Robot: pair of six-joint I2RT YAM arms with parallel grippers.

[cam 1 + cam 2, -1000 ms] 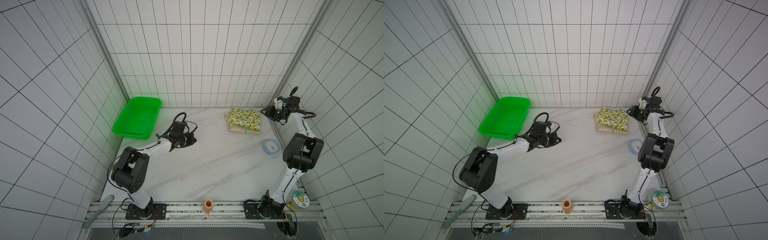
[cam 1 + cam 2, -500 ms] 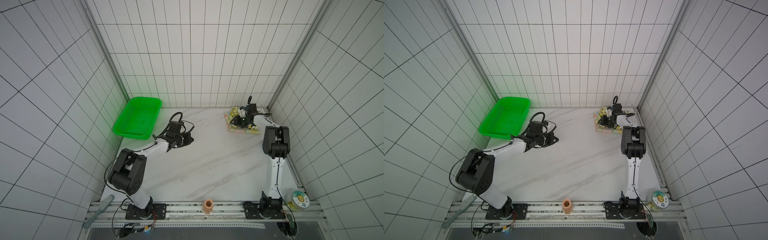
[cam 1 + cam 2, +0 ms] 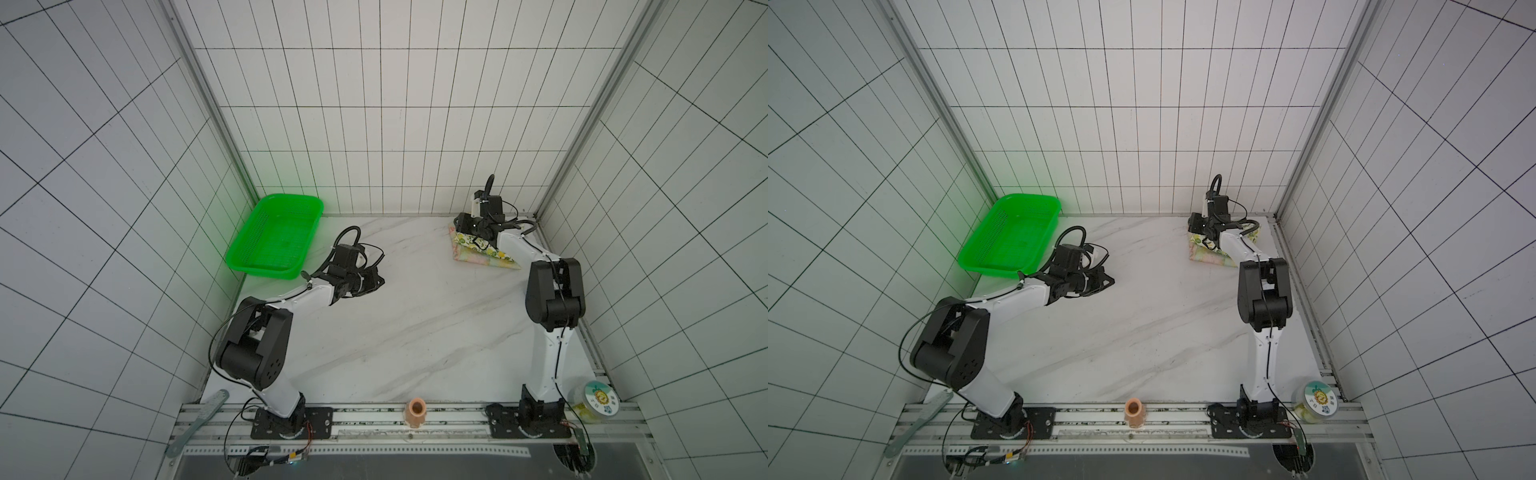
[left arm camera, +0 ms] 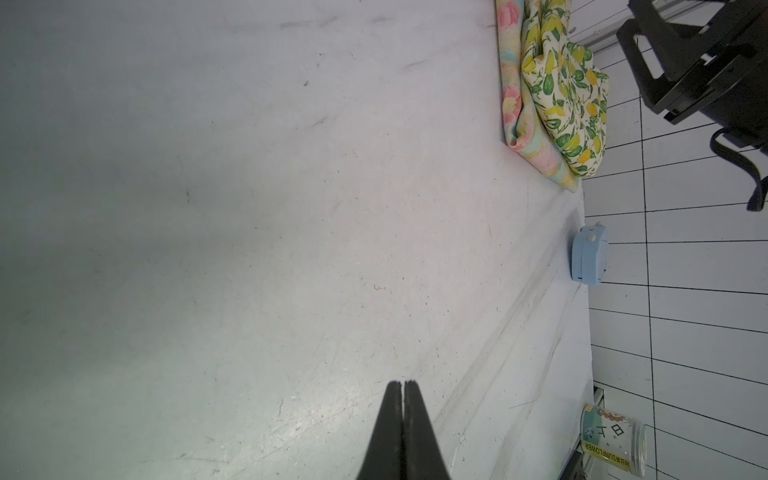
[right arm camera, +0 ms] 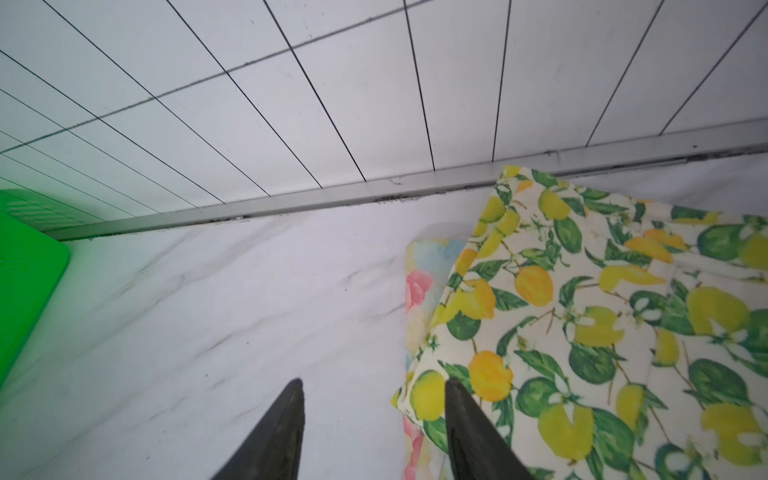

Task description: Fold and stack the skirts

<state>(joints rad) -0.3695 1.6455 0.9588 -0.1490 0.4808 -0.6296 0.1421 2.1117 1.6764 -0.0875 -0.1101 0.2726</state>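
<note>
White-tiled walls enclose a marble-patterned bench point(image 3: 415, 316). Right gripper point(image 5: 374, 382): jaws spread, nothing between them, poised at one corner of the lemon-print skirt point(image 5: 602, 316). One finger point(image 5: 465, 424) overlaps that corner, though the wrist view does not settle whether it touches the cloth. The lemon-print skirt lies folded flat on top of the pastel floral skirt point(image 5: 417, 286), of which only a narrow margin shows along the side facing the green basket point(image 3: 276, 235) and a band along the front edge. In both top views the two-layer stack sits at the back of the bench on the right arm's side, close to the wall rail. With both garments folded and one resting on the other, the task appears nearly complete. The open jaws at the corner suggest either a release or a final squaring of the edge. Left gripper point(image 4: 403, 384): fingers pressed together, empty, hanging over bare bench near the basket and well apart from the stack, probably parked so the right arm has room to work.
</note>
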